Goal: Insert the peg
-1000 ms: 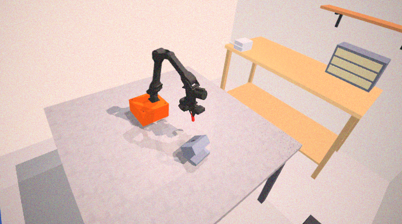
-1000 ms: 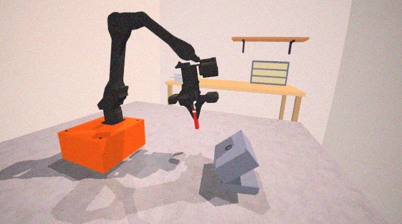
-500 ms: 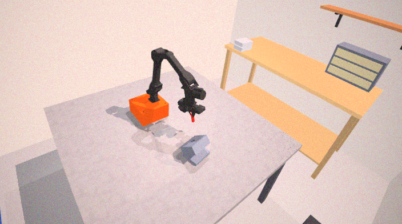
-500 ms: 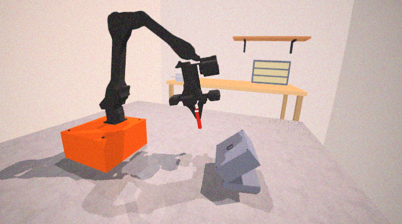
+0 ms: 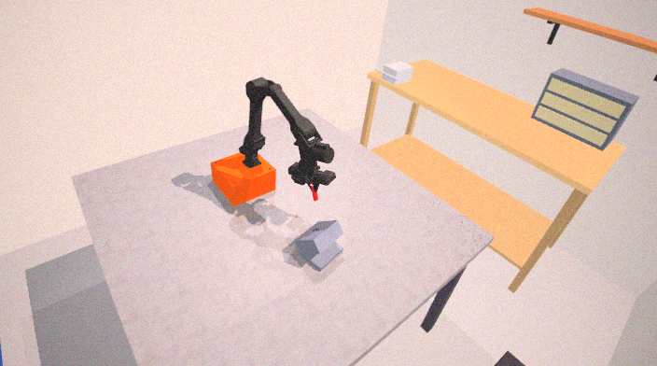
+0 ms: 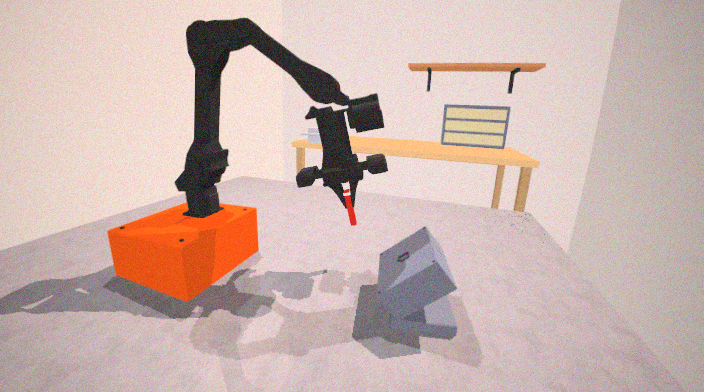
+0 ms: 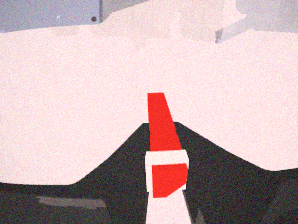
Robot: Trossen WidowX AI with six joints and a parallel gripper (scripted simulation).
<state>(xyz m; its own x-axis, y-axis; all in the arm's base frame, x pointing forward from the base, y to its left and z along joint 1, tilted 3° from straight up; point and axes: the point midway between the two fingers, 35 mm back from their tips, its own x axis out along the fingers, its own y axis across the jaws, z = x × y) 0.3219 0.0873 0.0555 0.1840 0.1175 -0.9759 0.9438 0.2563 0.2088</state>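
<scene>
Looked over all three views and there's honestly nothing to read anywhere. No letters, numbers, logos or signs on the orange base block (image 6: 181, 252), the grey sloped panel (image 6: 412, 271), the drawer unit (image 6: 475, 126) on the wooden bench or the small white box (image 5: 397, 72) at its far end. The red peg (image 7: 161, 143) has a white band, but it looks blank, though the wrist view is pretty soft so I can't swear to it.

Place: workshop | signs: wooden workbench (image 5: 484, 100) far right | drawer cabinet (image 5: 583, 107) on it | wall shelf (image 5: 591, 28) above | grey table (image 5: 193, 265) near
</scene>
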